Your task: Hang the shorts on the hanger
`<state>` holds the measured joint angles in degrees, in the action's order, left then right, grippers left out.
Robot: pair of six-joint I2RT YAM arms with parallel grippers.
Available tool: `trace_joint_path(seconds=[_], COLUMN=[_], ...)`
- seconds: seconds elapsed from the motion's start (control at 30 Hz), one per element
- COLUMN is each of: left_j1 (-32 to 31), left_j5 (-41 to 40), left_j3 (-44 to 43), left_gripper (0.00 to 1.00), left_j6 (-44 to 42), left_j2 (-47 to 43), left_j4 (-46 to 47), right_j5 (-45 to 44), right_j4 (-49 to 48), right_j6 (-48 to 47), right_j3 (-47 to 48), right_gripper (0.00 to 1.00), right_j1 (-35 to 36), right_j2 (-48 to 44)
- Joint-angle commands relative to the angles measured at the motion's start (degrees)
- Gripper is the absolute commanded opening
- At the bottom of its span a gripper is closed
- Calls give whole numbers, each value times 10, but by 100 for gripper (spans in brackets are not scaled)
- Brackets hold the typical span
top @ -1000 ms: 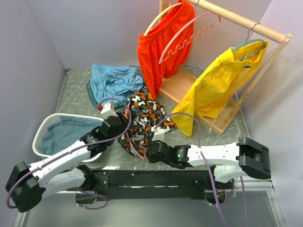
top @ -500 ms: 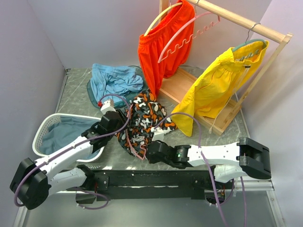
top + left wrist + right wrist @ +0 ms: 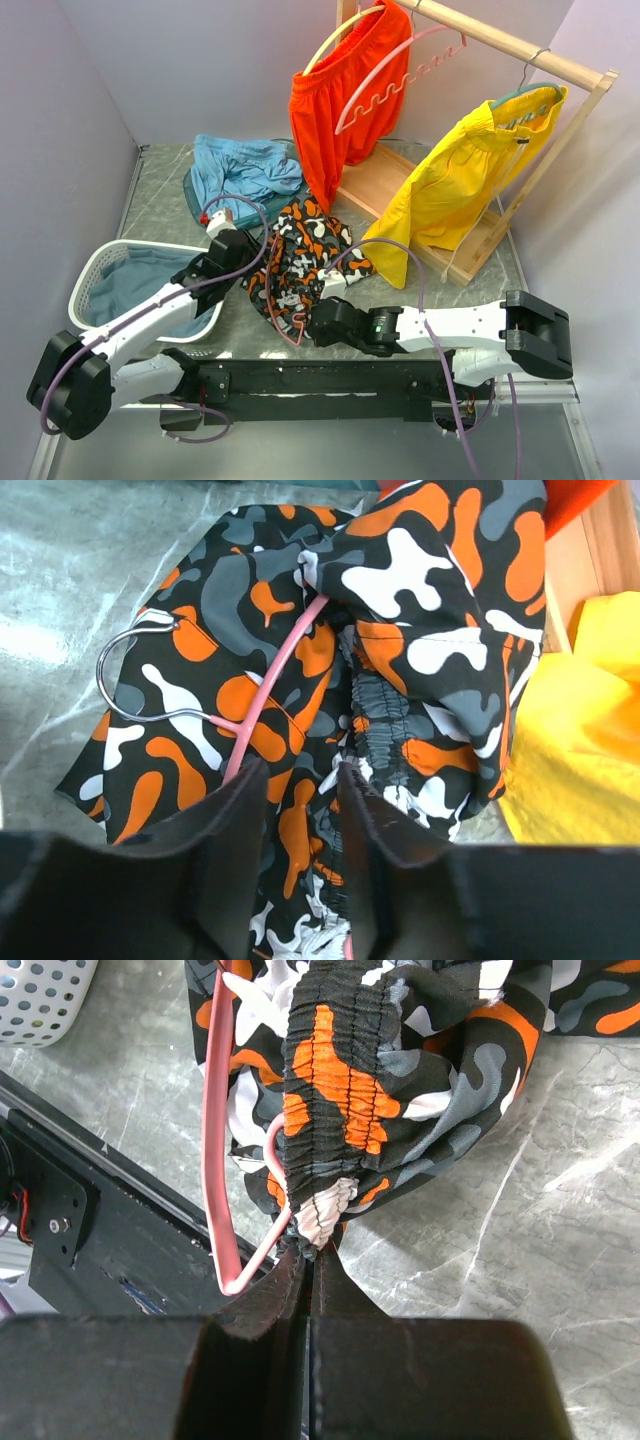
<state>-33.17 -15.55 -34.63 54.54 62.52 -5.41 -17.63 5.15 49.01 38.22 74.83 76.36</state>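
The camouflage shorts (image 3: 305,250) lie bunched on the table in front of the rack. They also show in the left wrist view (image 3: 420,600) and the right wrist view (image 3: 340,1070). The pink hanger (image 3: 272,300) runs through them; its bar (image 3: 285,670) and metal hook (image 3: 130,695) rest on the fabric, and its lower corner (image 3: 213,1130) sticks out near the table's front edge. My right gripper (image 3: 312,318) is shut (image 3: 312,1255) on the shorts' elastic waistband beside that corner. My left gripper (image 3: 248,268) is open (image 3: 300,780) just above the shorts, next to the hanger bar.
A white basket (image 3: 95,270) holding blue cloth stands at the left. A blue garment (image 3: 240,170) lies behind. The wooden rack (image 3: 500,45) carries orange shorts (image 3: 340,90), a second pink hanger (image 3: 400,70) and yellow shorts (image 3: 460,180), close on the right.
My left arm has barely moved, its gripper still at the shorts' left edge. The shorts have bunched and shifted slightly. The right arm has not moved.
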Motion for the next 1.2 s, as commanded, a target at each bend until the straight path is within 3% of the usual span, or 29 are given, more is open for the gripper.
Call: trace_joint_path(seconds=[0.0,0.27,0.87,1.0,1.17], left_j1=[12,14,16,16,16], left_j5=[42,64,114,109,82], left_j3=[14,54,140,170,178], left_gripper=[35,31,38,31,28], left_j6=[8,18,19,29,13], left_j2=[18,64,133,83,-33], left_j4=[21,74,309,347,286], right_j5=[0,0,9,8,9], right_j4=[-12,-1,6,7,6], right_j6=[0,-5,-7,-7,-8], right_j3=[4,11,21,22,25], right_gripper=[0,0,0,0,0], right_j1=[-2,-2,-2,-2,-2], right_j2=[-9,-3,8,7,11])
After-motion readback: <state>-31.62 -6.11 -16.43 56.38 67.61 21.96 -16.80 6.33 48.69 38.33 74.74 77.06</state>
